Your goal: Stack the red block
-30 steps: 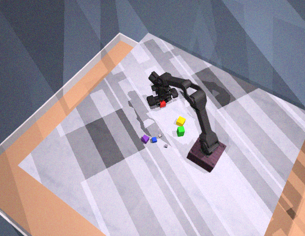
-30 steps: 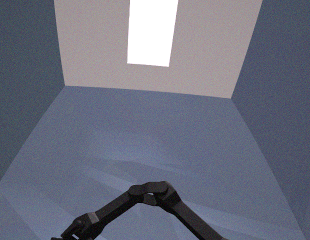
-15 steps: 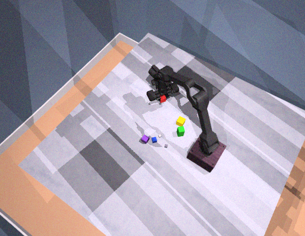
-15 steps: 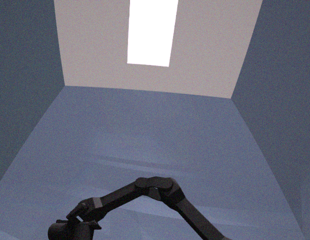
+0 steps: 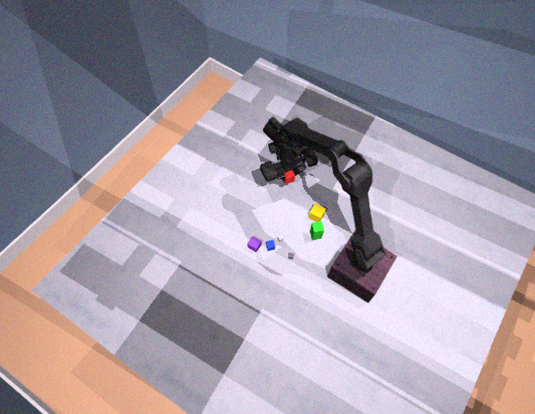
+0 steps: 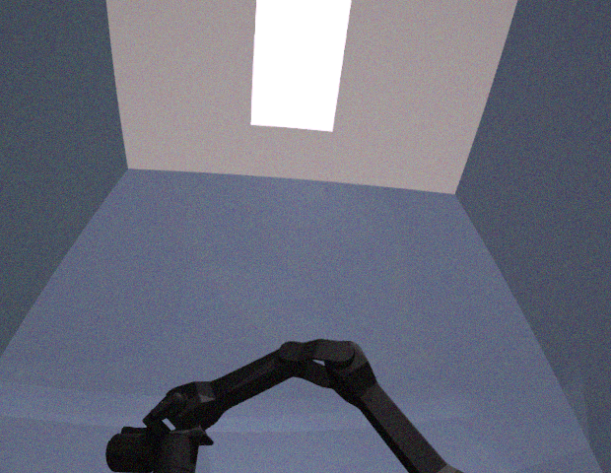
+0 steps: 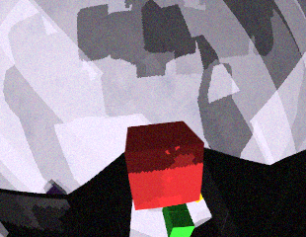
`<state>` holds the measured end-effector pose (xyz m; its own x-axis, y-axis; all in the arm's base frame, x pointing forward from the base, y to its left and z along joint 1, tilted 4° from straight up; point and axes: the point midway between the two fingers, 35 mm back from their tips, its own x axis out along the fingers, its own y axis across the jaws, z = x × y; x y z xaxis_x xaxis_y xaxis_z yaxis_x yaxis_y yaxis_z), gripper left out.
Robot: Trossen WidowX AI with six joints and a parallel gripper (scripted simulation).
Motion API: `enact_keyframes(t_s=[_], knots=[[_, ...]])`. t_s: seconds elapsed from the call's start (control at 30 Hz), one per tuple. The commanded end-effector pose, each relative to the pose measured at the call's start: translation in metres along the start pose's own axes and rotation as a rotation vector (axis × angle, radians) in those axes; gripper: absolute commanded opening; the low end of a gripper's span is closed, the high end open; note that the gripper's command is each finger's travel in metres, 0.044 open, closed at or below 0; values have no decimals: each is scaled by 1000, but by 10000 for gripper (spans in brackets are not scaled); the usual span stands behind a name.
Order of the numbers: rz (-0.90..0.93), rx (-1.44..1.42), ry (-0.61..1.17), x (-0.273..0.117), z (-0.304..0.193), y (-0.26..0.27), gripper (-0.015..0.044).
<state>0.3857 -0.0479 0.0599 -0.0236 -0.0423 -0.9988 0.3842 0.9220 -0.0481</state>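
My gripper is shut on the red block and holds it above the table, up and to the left of the green tower in the top view. The green tower stands upright near the arm's base. In the wrist view it shows low in the frame, beyond the red block, partly cut off by the bottom edge. The exterior view shows only the arm and the wrist; the fingertips and blocks are out of its frame.
A yellow block lies close beside the green tower, on the side toward the gripper. A purple block, a blue block, a tiny pale block and a small grey block lie left of the tower.
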Motion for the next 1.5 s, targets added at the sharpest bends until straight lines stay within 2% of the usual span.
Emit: enact_keyframes(t_s=[0.0,0.7,1.47], knots=[[7,3,-8,-7,-16,-1,0],[6,-1,-1,-12,-97,-13,0],[4,3,8,7,-184,-32,0]])
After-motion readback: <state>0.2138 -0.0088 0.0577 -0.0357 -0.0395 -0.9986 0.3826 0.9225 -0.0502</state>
